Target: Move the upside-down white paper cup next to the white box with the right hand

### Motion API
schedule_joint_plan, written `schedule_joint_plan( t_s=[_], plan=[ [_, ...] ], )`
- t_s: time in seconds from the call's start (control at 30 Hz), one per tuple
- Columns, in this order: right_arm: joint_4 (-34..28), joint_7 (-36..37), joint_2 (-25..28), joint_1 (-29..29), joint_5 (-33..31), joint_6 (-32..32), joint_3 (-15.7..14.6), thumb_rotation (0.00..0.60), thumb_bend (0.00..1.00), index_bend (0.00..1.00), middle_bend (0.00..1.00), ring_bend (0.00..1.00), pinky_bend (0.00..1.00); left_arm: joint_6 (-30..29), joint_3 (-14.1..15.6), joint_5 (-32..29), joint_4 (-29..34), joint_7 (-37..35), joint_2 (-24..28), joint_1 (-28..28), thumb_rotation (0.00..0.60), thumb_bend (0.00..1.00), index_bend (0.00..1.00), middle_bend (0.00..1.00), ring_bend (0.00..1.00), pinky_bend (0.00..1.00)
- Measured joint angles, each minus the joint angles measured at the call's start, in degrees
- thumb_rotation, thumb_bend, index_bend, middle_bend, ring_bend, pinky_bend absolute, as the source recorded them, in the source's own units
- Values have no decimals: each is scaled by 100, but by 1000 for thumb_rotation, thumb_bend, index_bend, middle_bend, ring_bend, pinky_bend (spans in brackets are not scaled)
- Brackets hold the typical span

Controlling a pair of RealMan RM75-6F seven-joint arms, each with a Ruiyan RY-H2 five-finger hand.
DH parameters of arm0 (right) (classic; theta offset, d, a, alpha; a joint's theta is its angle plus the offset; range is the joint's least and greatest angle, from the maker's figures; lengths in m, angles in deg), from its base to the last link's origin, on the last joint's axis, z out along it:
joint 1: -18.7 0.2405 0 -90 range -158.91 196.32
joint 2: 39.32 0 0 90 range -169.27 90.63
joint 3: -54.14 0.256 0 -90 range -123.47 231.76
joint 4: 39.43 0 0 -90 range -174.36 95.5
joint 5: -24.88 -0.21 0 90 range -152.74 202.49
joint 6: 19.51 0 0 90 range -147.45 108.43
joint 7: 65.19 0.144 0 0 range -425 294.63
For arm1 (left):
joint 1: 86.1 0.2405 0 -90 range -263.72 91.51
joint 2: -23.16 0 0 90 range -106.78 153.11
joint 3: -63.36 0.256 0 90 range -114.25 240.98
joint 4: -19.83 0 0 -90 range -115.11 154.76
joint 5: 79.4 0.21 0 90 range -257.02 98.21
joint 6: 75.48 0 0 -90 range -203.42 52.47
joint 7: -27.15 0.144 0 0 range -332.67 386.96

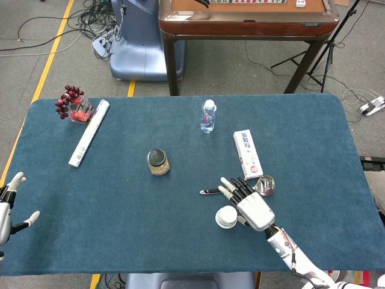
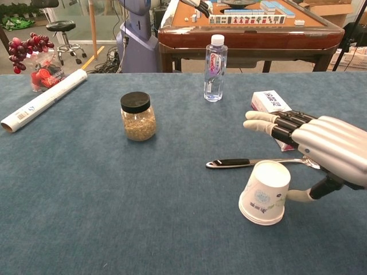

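Cup (image 2: 264,192), white paper, upside-down, standing on front-right part of blue table (image 1: 90,198), just short of spoon (image 2: 252,163).

Left to right across head view:
- Left hand (image 1: 7,205) at near-left table edge, fingers spread, holding nothing; idle, well apart from everything. Not seen in chest view.
- Grapes (image 1: 69,99) and paper roll (image 1: 89,132) at far left; out of the working area.
- Jar (image 1: 157,161) with black lid mid-table; water bottle (image 1: 208,115) behind it, toward far edge.
- Spoon lying crosswise between cup and white box (image 1: 248,153); likely obstacle on a straight path to the box.
- Right hand (image 1: 249,203) alongside cup, fingers extended and apart, reaching over spoon handle; not yet closed on cup.

View differences:
- Chest view shows thumb (image 2: 299,196) touching cup's side wall and cup pushed left; suggests thumb pressing from the right, grasp incomplete.
- Head view shows only cup's upturned base beside palm.
- Head view gives box's full length; chest view hides most of it behind fingers.

Judgement: pre-grasp stage; cup well short of box.
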Motion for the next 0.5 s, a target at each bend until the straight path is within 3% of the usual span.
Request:
schedule_joint_plan(
  t_s=[0.5],
  plan=[
    [-241, -397, -223, 537, -263, -533, 304, 600, 0, 0, 0, 0, 94, 192, -76, -316, 98, 196, 59, 19, 600, 60, 5, 218, 280, 593]
  ],
)
